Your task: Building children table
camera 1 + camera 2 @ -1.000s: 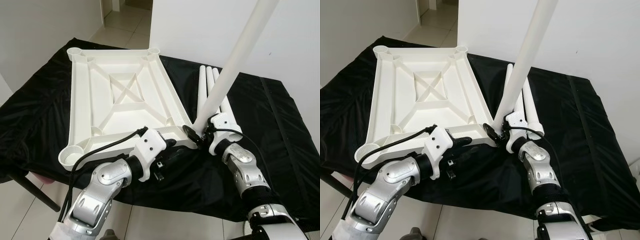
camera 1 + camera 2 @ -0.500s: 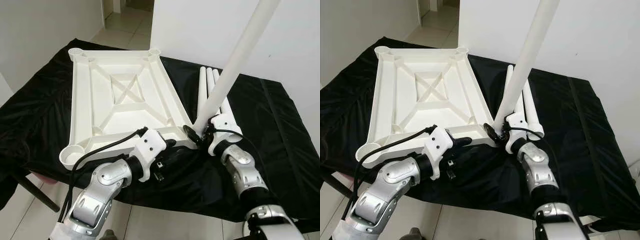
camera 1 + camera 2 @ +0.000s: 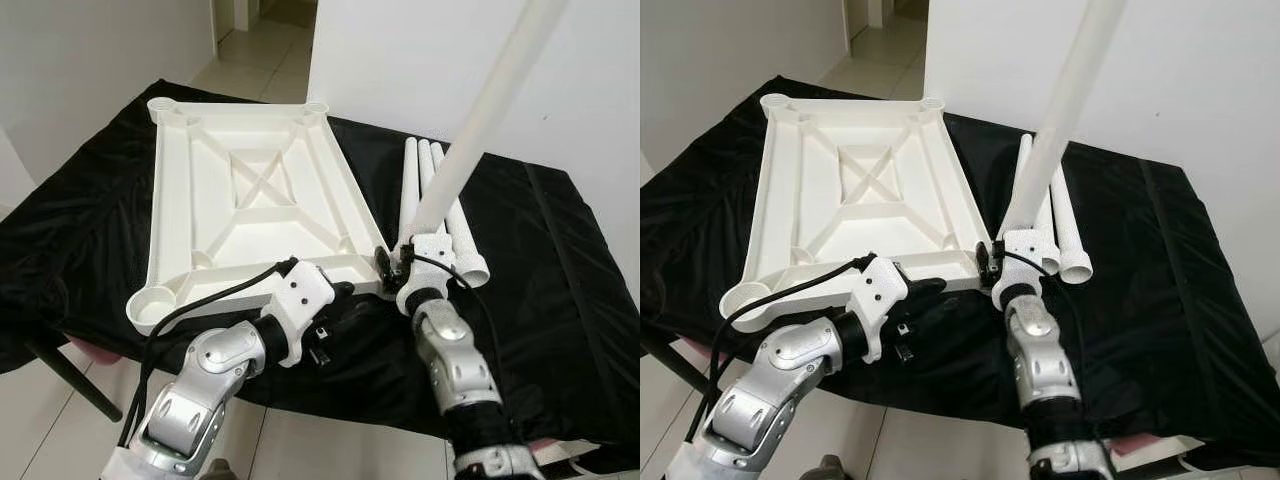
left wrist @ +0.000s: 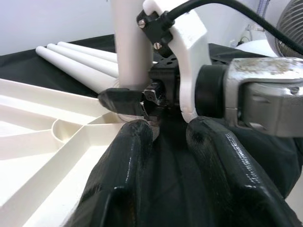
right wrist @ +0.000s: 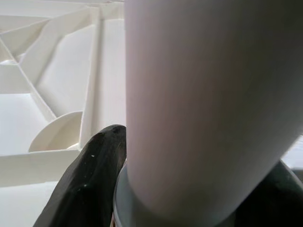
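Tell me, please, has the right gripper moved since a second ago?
Yes: the right gripper swung left toward the tabletop, uncovering the spare legs' ends.

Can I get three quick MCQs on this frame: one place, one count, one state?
1. Where is the foot of the raised leg?
A. at the tabletop's near right corner
B. at its far left corner
C. on the floor

2. How many spare legs lie on the black cloth?
A. one
B. three
C. five

3. How is the right tool?
A. open above the cloth
B. shut on the raised leg
C. hanging idle

Answers:
1. A, the leg meets the upturned tabletop at its near right corner socket.
2. B, three white tubes lie side by side right of the tabletop.
3. B, its fingers clamp the leg's base, with the left tool at the tabletop's near edge.
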Controlling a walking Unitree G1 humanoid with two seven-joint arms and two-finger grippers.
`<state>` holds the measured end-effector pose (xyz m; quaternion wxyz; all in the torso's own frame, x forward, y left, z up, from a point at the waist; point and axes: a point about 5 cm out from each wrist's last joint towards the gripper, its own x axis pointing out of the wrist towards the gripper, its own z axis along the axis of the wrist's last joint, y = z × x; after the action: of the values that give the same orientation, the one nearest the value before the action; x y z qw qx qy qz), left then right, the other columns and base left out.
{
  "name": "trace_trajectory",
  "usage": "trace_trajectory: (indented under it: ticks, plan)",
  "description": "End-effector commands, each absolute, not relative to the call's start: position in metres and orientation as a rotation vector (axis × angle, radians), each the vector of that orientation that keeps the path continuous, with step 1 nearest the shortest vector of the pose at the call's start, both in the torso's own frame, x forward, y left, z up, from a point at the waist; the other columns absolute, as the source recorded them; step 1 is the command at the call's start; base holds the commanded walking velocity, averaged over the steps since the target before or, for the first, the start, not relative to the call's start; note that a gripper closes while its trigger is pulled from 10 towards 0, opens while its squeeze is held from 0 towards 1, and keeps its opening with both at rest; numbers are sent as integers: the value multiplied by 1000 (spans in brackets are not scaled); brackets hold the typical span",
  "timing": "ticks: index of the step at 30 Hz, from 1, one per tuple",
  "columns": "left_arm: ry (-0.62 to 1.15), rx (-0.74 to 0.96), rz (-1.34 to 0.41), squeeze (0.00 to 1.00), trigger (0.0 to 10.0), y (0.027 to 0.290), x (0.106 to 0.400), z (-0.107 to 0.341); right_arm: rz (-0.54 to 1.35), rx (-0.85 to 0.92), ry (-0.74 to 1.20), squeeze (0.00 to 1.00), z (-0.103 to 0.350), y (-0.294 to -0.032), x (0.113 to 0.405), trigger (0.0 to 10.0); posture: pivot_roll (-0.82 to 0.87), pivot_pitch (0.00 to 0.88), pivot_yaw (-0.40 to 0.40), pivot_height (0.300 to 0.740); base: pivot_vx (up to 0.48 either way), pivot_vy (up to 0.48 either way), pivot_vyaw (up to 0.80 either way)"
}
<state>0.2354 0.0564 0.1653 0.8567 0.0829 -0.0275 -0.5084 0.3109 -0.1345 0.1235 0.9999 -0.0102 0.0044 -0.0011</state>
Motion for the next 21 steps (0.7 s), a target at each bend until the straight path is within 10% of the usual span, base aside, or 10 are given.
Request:
trace_trajectory:
  ticks: [1, 10, 11, 21]
  plan:
    - [-43, 169, -1036, 0, 10000, 55, 236, 162, -89, -37, 67, 0, 114, -143, 302, 10000, 155, 11, -115, 740, 0, 0, 0]
    - [-42, 168, -1040, 0, 10000, 55, 235, 162, -91, -47, 56, 4, 120, -141, 294, 10000, 155, 6, -117, 740, 0, 0, 0]
    - [-42, 169, -1041, 0, 10000, 55, 235, 162, -85, -45, 51, 1000, 121, -140, 295, 10000, 155, 6, -117, 740, 0, 0, 0]
    - [-45, 170, -1045, 0, 10000, 54, 236, 162, 17, 17, -7, 1000, 135, -132, 300, 10000, 153, 0, -113, 740, 0, 0, 0]
